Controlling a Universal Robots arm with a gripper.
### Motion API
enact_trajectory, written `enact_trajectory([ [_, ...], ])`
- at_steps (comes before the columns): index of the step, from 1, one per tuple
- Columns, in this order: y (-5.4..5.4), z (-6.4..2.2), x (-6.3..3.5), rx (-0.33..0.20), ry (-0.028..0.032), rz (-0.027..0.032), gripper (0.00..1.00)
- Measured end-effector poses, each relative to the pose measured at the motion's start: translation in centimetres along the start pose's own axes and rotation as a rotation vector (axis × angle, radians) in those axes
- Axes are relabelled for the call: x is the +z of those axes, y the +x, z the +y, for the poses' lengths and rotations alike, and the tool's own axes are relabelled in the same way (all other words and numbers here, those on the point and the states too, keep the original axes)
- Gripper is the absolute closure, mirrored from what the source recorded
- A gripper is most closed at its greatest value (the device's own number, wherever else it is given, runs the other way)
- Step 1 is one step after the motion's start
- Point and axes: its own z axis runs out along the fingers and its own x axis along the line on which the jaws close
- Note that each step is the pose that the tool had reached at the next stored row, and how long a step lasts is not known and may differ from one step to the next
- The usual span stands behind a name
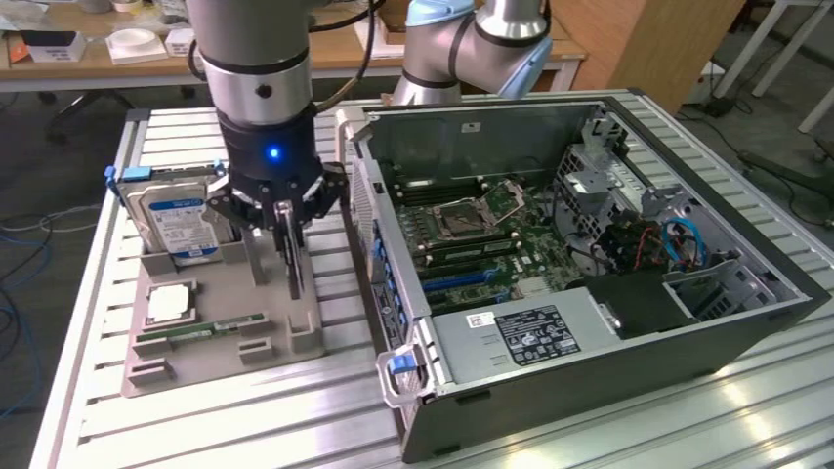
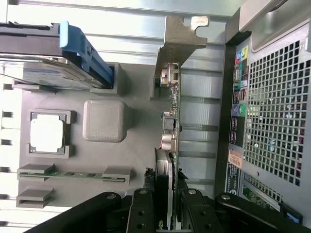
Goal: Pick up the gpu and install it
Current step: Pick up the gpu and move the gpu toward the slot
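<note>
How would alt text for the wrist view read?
The gripper clamps the gpu, edge-on, held above a grey tray beside a computer case. The tray also holds a hard drive, a processor and a memory stick.

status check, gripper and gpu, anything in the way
Gripper shut on the gpu, card upright above the grey holder. Hard drive stands apart, exterior view's left. Open case beside the holder.

No lettering can be read. The drive (image 1: 176, 220), just beside the gripper (image 1: 289, 278), bears a blue-and-white label with print too small to make out. Farther off, the power supply (image 1: 521, 337) has a black label and a white sticker, both illegible; so is the orange sticker (image 2: 235, 158) on the case (image 2: 272, 97) near the gripper.
</note>
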Motion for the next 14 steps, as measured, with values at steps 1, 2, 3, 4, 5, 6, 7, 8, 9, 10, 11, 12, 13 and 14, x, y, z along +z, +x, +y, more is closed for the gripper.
enact_trajectory([
  [1,0.0,0.02,-0.33,0.0,0.0001,0.0001,0.73],
  [2,0.0,0.04,-0.7,0.0,0.0,0.0,0.73],
  [3,0.0,0.06,-1.14,0.0,0.0001,0.0,0.73],
  [4,0.0,0.14,-1.59,0.0,0.0,-0.0001,0.73],
  [5,0.0,0.2,-2.04,0.0,0.0001,0.0,0.73],
  [6,0.0,0.23,-2.49,0.0,0.0001,0.0,0.73],
  [7,0.0,0.26,-2.97,0.0,0.0001,0.0,0.73],
  [8,0.0,0.28,-3.41,0.0,0.0,0.0,0.73],
  [9,0.0,0.3,-3.86,0.0,0.0,-0.0001,0.73],
  [10,-0.1,0.33,-4.31,0.0,0.0,-0.0001,0.73],
  [11,-0.1,0.37,-4.76,0.0,0.0001,0.0001,0.73],
  [12,-0.1,0.39,-5.21,0.0,0.0,0.0,0.73],
  [13,-0.1,0.42,-5.65,0.0,0.0,0.0,0.73],
  [14,-0.1,0.44,-6.14,0.0,0.0,0.0,0.73],
])
